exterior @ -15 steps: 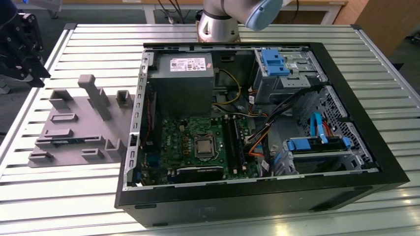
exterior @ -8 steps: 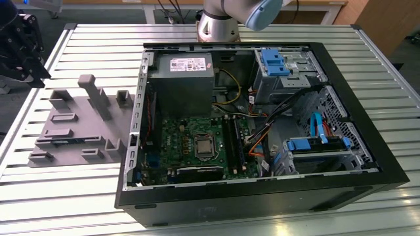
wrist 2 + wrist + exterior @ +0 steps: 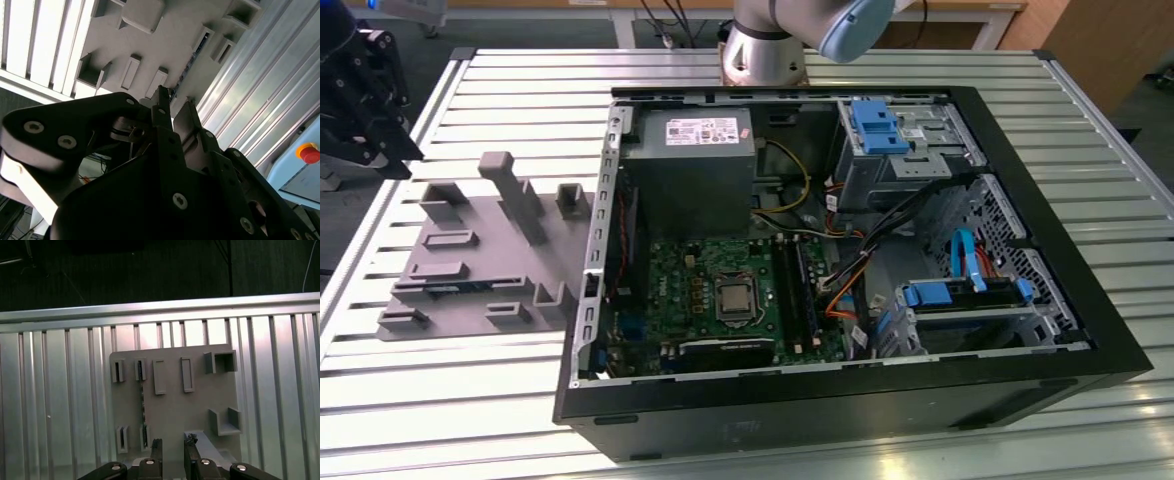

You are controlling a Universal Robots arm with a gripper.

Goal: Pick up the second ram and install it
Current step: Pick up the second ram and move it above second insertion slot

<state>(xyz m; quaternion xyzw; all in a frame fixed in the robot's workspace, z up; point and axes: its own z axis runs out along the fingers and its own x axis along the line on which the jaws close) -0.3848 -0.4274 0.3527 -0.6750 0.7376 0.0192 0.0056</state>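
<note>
The second ram (image 3: 142,407) is a thin stick standing on edge in the grey holder tray (image 3: 200,405), held between two pairs of slotted posts. In the exterior view it shows as a dark strip (image 3: 454,288) low in the tray (image 3: 480,250), on the exterior view's left. My gripper (image 3: 172,447) hovers above the tray, slightly to one side of the stick and apart from it. The fingers (image 3: 161,107) stand open with a narrow gap and nothing between them. In the second wrist view the ram (image 3: 189,67) lies beyond the fingertips.
An open computer case (image 3: 854,400) lies at the middle of the slatted metal table (image 3: 1121,150), with a grey power-supply box (image 3: 694,160), a green motherboard (image 3: 720,290) with long black slots (image 3: 790,290), cables and blue drive brackets. The arm's base (image 3: 761,45) stands behind the case.
</note>
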